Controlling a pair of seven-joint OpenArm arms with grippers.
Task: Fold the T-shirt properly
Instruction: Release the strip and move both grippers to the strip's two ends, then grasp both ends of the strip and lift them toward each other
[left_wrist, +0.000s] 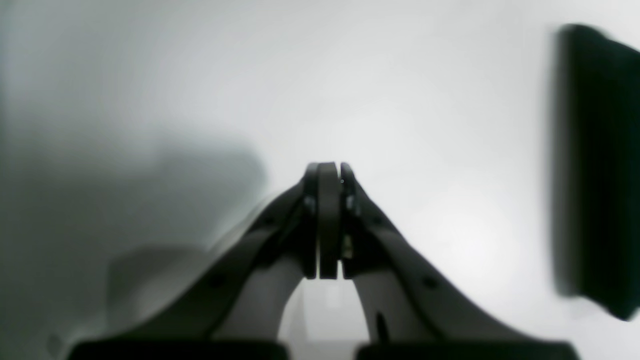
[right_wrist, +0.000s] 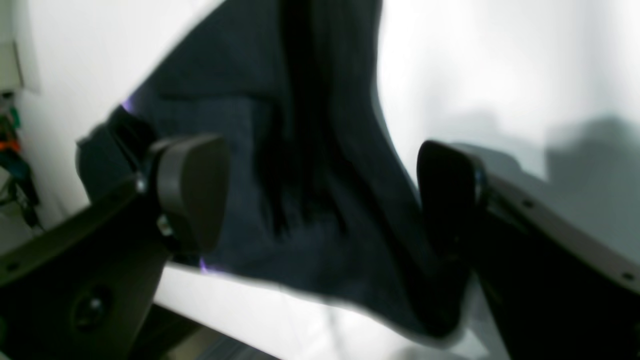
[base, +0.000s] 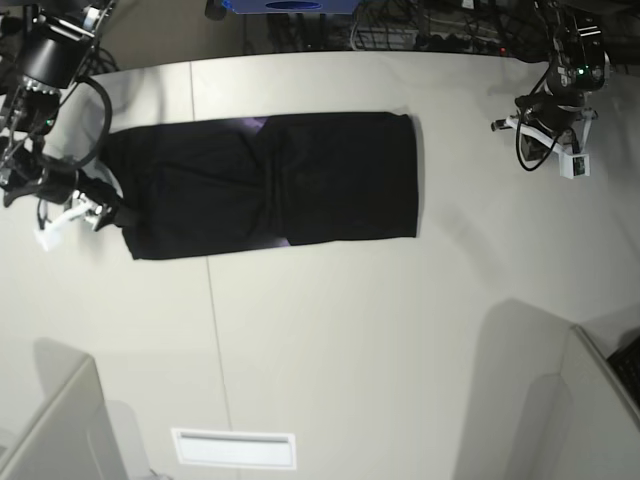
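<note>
Black cloth fills the right wrist view, where the right gripper (right_wrist: 320, 200) stands spread, its pads either side of an edge of the T-shirt (base: 265, 185) without closing on it. From above, the shirt lies as a long band across the table (base: 350, 340), that gripper at its end. Soft and limp, it will likely sag; corners offer the best hold. Far off, the left gripper (left_wrist: 328, 172) is pressed together, empty.
</note>
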